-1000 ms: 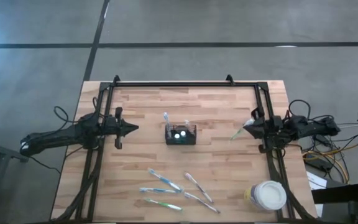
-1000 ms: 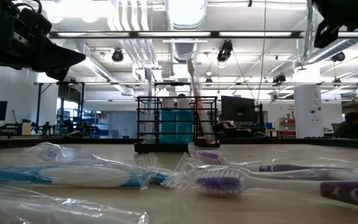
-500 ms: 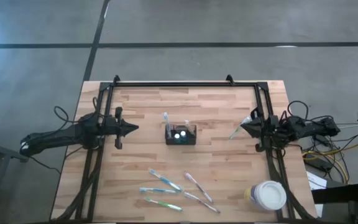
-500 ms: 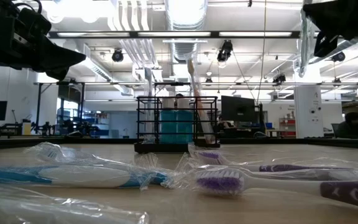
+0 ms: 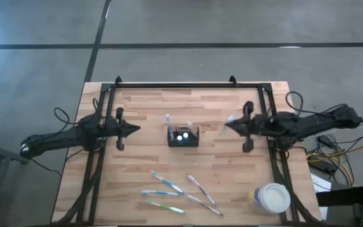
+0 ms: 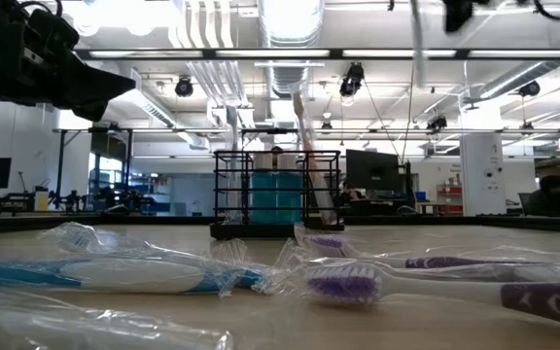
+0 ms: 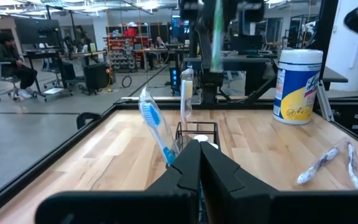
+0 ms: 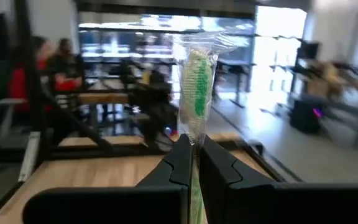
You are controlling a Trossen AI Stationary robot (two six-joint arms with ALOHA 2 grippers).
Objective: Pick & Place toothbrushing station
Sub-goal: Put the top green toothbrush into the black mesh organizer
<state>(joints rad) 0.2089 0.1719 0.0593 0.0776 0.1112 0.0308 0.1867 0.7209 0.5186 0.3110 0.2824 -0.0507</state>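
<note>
- Right wrist view: right gripper [image 8: 191, 163] clenched on a wrapped green toothbrush [image 8: 194, 93], head standing above the jaws; likely light, stiff, the crinkly film slippery, so best held low on the handle.
- Wire-mesh caddy [image 5: 183, 136] well ahead of those jaws, between both arms; rigid, open-topped.
- Left gripper [image 5: 131, 130] closed, empty, caddy just ahead.

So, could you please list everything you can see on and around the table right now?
Wire-mesh caddy: one, black, table centre, holding two toothbrushes, one blue, and two white-capped tubes.
Wrapped toothbrushes: five, blue, green and purple-white, lying loose on the near side of the table.
Green wrapped toothbrush: one, held by the right gripper.
Wipes canister: one, white lid, near right corner.
Left gripper: shut, empty, left of the caddy.
Right gripper: shut on the green toothbrush, right of the caddy.
</note>
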